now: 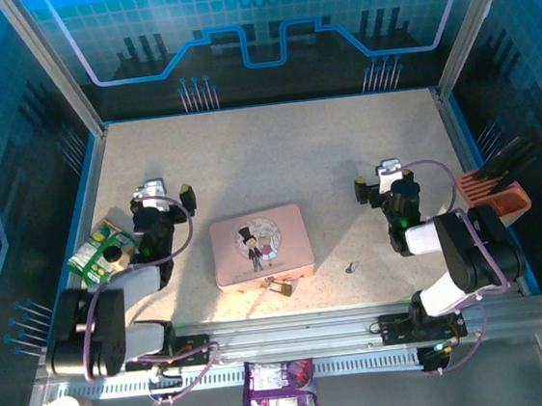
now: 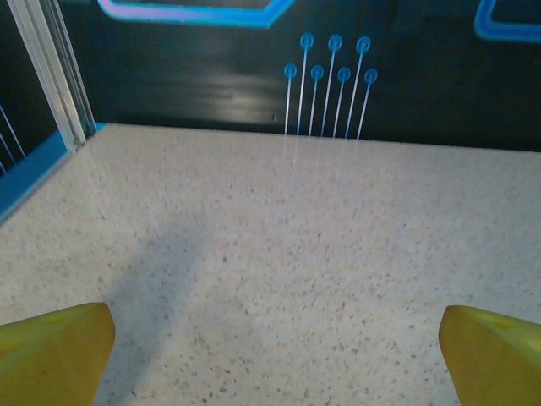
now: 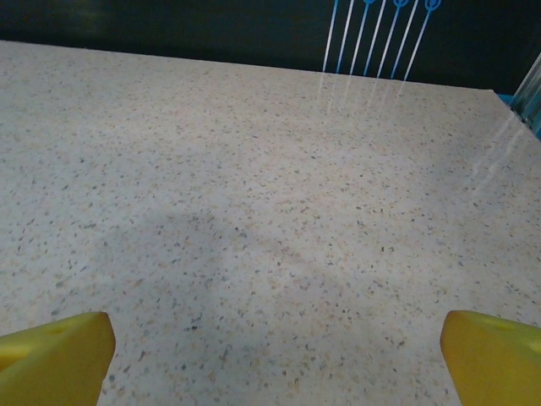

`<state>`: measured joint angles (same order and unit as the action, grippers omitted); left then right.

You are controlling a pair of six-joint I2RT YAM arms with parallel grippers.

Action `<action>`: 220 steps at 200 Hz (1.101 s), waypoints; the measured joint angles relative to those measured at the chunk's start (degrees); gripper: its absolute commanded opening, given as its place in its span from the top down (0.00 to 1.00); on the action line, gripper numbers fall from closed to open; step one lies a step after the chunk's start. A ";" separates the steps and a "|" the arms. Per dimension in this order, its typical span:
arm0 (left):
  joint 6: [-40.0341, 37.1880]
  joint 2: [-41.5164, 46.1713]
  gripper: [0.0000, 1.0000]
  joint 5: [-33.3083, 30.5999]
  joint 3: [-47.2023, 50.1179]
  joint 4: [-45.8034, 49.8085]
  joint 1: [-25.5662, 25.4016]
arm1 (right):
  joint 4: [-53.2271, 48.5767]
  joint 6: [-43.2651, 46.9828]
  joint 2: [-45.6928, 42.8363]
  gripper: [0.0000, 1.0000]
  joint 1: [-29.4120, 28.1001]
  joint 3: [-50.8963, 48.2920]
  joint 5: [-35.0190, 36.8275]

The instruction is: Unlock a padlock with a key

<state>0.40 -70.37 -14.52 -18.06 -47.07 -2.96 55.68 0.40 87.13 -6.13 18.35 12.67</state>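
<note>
- Your left fingers stand wide apart with nothing between them. The left wrist view has bare speckled desk under the gap.
- Your right fingers are equally spread and hold nothing.
- From above, both arms point toward the far edge of the desk, with the left fingers toward the left edge and the right fingers toward the right edge.
- The padlock lies on the desk near the middle of the near edge. It is touching or just beside the near side of the pink tin.
- It is too small here to fix which way its shackle points.
- The key lies flat on the desk to the right of the padlock and apart from it, clear of the tin's near-right corner. Its long axis appears slanted to the near edge, though it is too small to be certain.
- Governing relation: both task items lie toward the near edge from your fingers, on the side they point away from.
- The key sits to the near-left of the right fingers, and the right arm is plainly the nearer one to it. The padlock sits roughly between the two arms.
- In my judgement, either arm must draw back and tip down before any grasp is possible.
- Containers: the pink tin is shut, so I cannot tell its contents. The orange holder at the right edge has dark objects standing in it.
- A green packet lies at the left edge, apart from the task items.
</note>
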 measured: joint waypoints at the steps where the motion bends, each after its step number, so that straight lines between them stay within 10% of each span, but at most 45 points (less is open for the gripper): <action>1: 0.02 0.33 0.01 0.00 -0.04 0.28 0.00 | 0.00 0.04 -0.11 0.00 -0.07 -0.07 0.00; 96: 26.73 13.64 0.01 -3.06 -26.69 51.65 -0.28 | -39.41 -11.15 -34.14 0.00 -7.26 15.41 0.15; 164: 34.14 19.19 0.01 11.91 -26.49 66.12 -0.48 | -59.17 -35.71 -48.87 0.00 5.16 12.87 -15.78; 220: 35.39 18.86 0.01 12.52 -26.56 73.96 -16.63 | -80.02 -34.69 -41.88 0.02 -8.57 21.24 -12.98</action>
<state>35.79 -51.51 -2.00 -44.62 26.89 -19.59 -24.34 -34.28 45.25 -14.70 39.59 -0.32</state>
